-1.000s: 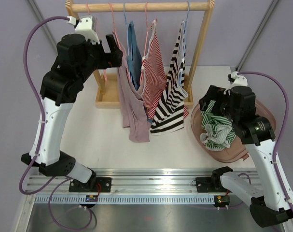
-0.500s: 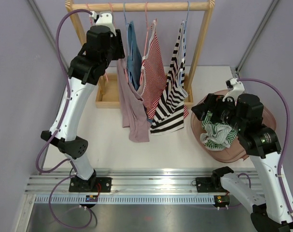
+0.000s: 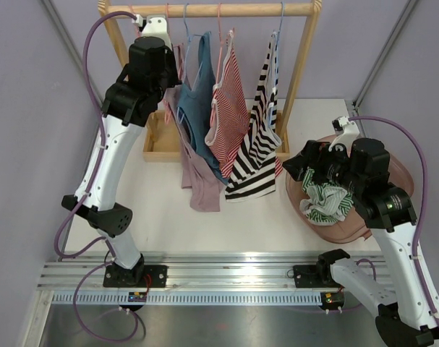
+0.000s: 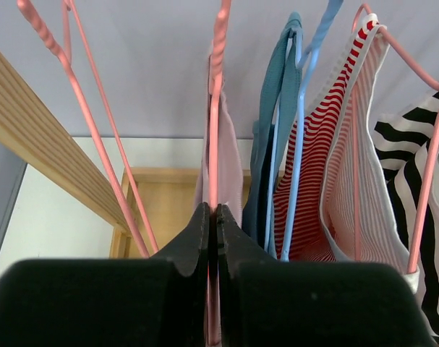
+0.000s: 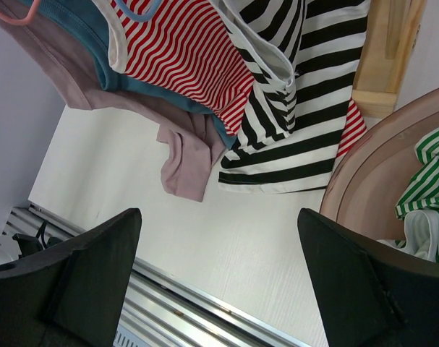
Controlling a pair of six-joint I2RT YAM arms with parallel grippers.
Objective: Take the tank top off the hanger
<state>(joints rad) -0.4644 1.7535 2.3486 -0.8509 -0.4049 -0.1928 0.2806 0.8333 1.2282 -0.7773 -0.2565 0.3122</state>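
Observation:
A mauve tank top [image 3: 197, 181] hangs on a pink wire hanger [image 4: 216, 108] at the left end of the wooden rack's rail [image 3: 205, 10]. My left gripper [image 3: 172, 69] is up at the rail. In the left wrist view its jaws [image 4: 212, 213] are shut on that hanger's wire, with the mauve cloth [image 4: 230, 166] just behind. My right gripper [image 5: 219, 238] stands open and holds nothing, high over the table by the basket [image 3: 393, 173]. The mauve top's hem [image 5: 186, 163] shows in the right wrist view.
A blue top [image 3: 197, 108], a red-striped top [image 3: 230, 108] and a black-and-white striped top [image 3: 259, 144] hang on the same rail. An empty pink hanger [image 4: 96, 108] hangs left of the held one. The basket holds a green-striped garment [image 3: 324, 202].
My left arm came down slightly at the rail and its jaws closed on the pink hanger. The mauve top shifted slightly left and the blue top opened out wider. The right gripper shifted slightly left, still open.

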